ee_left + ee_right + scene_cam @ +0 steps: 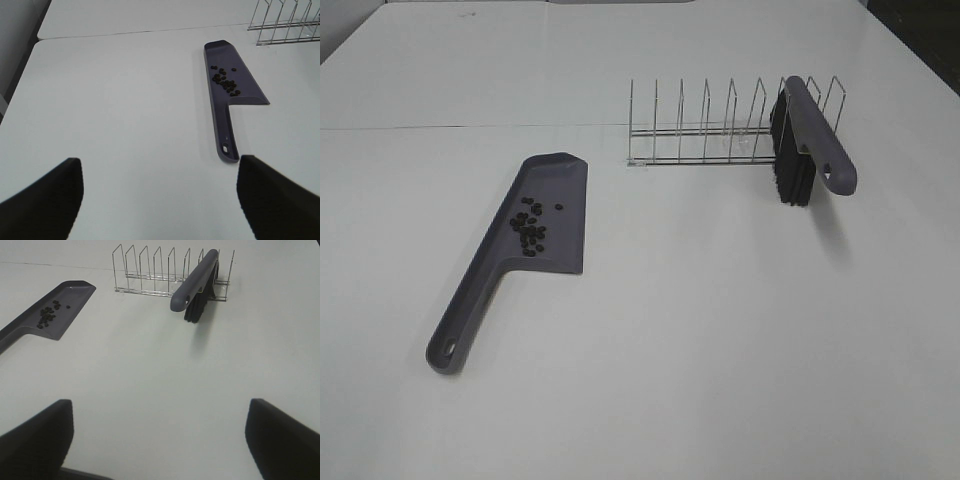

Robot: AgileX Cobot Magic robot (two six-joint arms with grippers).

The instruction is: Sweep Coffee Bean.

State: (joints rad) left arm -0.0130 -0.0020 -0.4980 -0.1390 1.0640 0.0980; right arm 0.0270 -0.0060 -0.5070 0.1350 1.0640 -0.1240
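Note:
The coffee beans [529, 228] lie in a loose cluster on the flat grey dustpan [558, 180], which rests on the white table left of centre, handle toward the front. They also show in the left wrist view [225, 82] and the right wrist view [47, 315]. A grey brush with black bristles [817, 135] stands in the wire rack [700, 130]. My left gripper [160, 205] is open and empty, well short of the dustpan's handle [226, 130]. My right gripper [160, 440] is open and empty, well back from the brush [192, 282]. Neither gripper shows in the exterior high view.
The wire rack [145, 270] with several upright loops stands at the back right. A seam between table tops [470, 127] runs across behind the dustpan. The table's left edge [20, 90] shows in the left wrist view.

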